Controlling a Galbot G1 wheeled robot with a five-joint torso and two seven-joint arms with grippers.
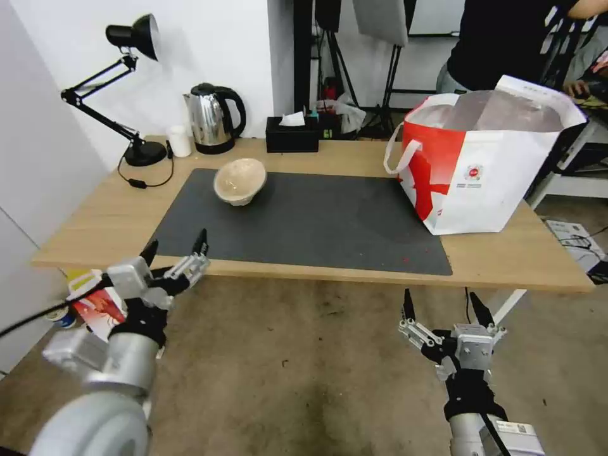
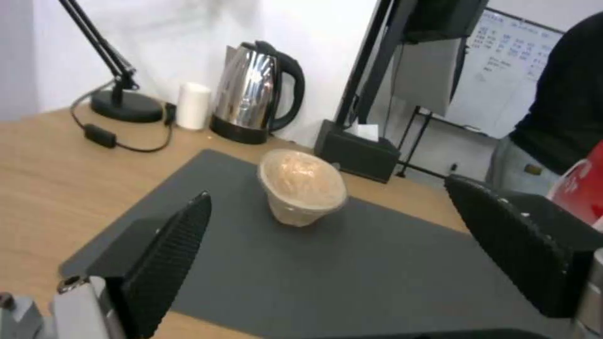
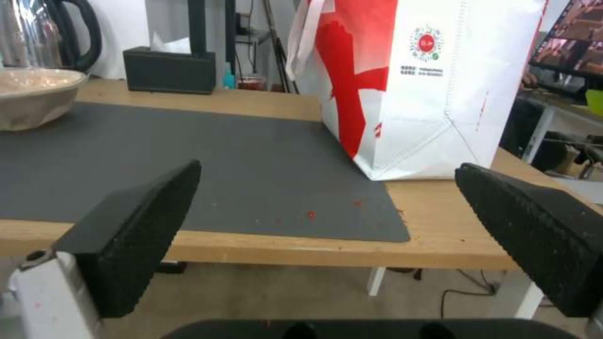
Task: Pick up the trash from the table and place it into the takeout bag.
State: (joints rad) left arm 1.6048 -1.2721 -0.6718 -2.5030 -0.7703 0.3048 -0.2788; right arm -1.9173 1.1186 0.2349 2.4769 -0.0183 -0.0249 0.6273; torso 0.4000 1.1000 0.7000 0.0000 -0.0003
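Sitting on mat: tan pulp bowl (image 1: pixel 240 180), upright on its base, on the far left part of the dark grey mat (image 1: pixel 304 221), mouth facing up; well apart from both end effectors.
Bowl contents: pale inside, nothing clearly seen in it.
Left end effector (image 1: pixel 175 248): at the near left edge of the surface (image 1: pixel 95 221), just over the mat's near corner; fingers spread apart, nothing between them. Bowl lies ahead of it, farther in on the mat.
Left arm pose: reaching forward and up from lower left, wrist angled toward the bowl.
Right end effector (image 1: pixel 445 306): higher than the table top and in front of the near edge, over the floor; fingers spread wide, gripping nothing.
Right arm pose: above table height, fingers pointing level and forward.
Takeout bag (image 1: pixel 481 164): upright on the right end, partly on the mat, mouth open, silvery lining showing; contents cannot be made out.
Back row: kettle (image 1: pixel 212 118), small white cup (image 1: pixel 180 140), desk lamp (image 1: pixel 120 88), black tissue box (image 1: pixel 292 134).
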